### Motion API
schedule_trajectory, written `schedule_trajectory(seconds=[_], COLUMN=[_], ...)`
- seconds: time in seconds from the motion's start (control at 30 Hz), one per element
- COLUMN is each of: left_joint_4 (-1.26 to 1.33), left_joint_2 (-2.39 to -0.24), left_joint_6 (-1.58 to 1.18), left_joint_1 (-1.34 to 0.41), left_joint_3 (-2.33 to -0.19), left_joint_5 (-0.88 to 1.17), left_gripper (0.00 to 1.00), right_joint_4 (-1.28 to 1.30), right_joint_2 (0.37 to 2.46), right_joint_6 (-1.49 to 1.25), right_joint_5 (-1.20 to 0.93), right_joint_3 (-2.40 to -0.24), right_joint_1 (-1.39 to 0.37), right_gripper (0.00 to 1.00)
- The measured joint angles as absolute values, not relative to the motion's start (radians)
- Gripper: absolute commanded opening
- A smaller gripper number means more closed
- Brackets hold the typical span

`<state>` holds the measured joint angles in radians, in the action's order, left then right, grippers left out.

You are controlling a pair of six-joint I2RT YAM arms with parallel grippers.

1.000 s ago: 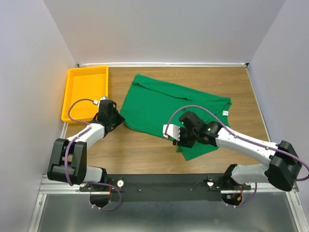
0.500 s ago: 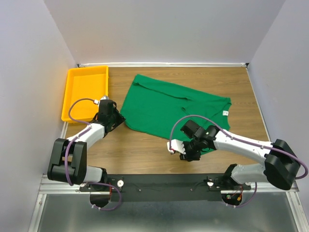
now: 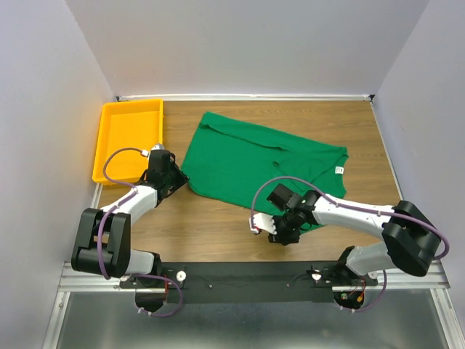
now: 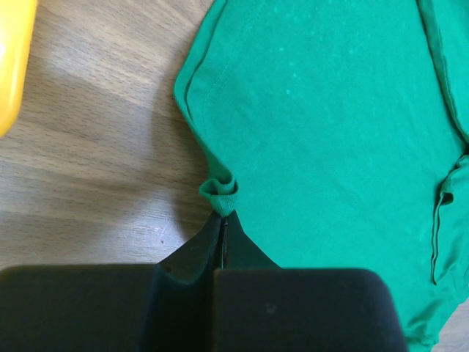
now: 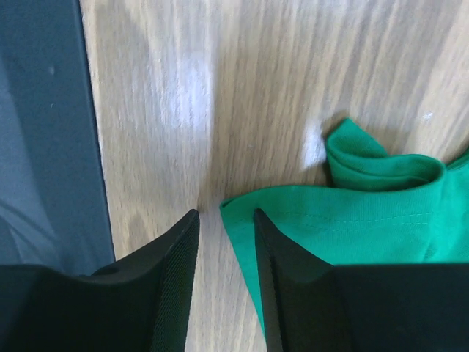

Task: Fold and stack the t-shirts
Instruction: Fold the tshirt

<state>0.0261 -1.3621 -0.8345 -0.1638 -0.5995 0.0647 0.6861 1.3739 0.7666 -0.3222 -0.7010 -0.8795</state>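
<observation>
The green t-shirt [image 3: 254,156] lies spread on the wooden table, its white neck tag [image 3: 338,169] at the right. My left gripper [image 3: 177,179] is shut on a small bunched fold of the shirt's left hem [image 4: 220,192], its tips [image 4: 223,214] pressed together. My right gripper [image 3: 280,234] is open, low at the shirt's near corner [image 5: 352,220]. In the right wrist view its jaws [image 5: 225,214] straddle the corner's edge: one finger [image 5: 176,249] over bare wood, the other [image 5: 275,249] over green cloth. A small rolled fold [image 5: 374,169] lies just beyond.
A yellow plastic tray [image 3: 127,138] stands at the back left, its corner showing in the left wrist view [image 4: 11,66]. The black base rail [image 5: 44,132] runs close beside the right gripper at the near table edge. White walls enclose the table.
My right gripper has moved from over the shirt toward the near table edge and now sits at the shirt's near corner. The left arm and its hold have not moved.
</observation>
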Motion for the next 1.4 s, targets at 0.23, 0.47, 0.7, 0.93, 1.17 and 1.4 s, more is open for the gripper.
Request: schedule_trajectory(seconds=[0.23,0.47,0.7,0.93,1.17,1.4], left_joint_4=[0.029,0.032,0.037,0.037,0.036,0.035], left_joint_2=[-1.362,-1.362,-1.361,-1.351,-1.315,-1.309], left_joint_6=[-0.834,-0.833,-0.826,-0.819,-0.808,-0.804], left_joint_1=[-0.164,-0.164,-0.164,-0.163,-0.163,-0.163], left_joint_3=[-0.599,-0.598,-0.596,-0.59,-0.575,-0.575], left_joint_5=[0.066,0.077,0.085,0.096,0.107,0.107], left_gripper=[0.0,0.0,0.0,0.0,0.0,0.0], right_joint_4=[0.648,0.682,0.758,0.81,0.818,0.815], right_joint_2=[1.387,1.265,0.934,0.8,0.691,0.662], right_joint_6=[0.739,0.71,0.689,0.69,0.69,0.688], right_joint_5=[-0.284,-0.258,-0.191,-0.131,-0.047,0.052], right_joint_3=[-0.702,-0.699,-0.738,-0.744,-0.745,-0.745], right_joint_1=[-0.904,-0.91,-0.853,-0.699,-0.552,-0.49], right_gripper=[0.09,0.01,0.0,0.01,0.01,0.01])
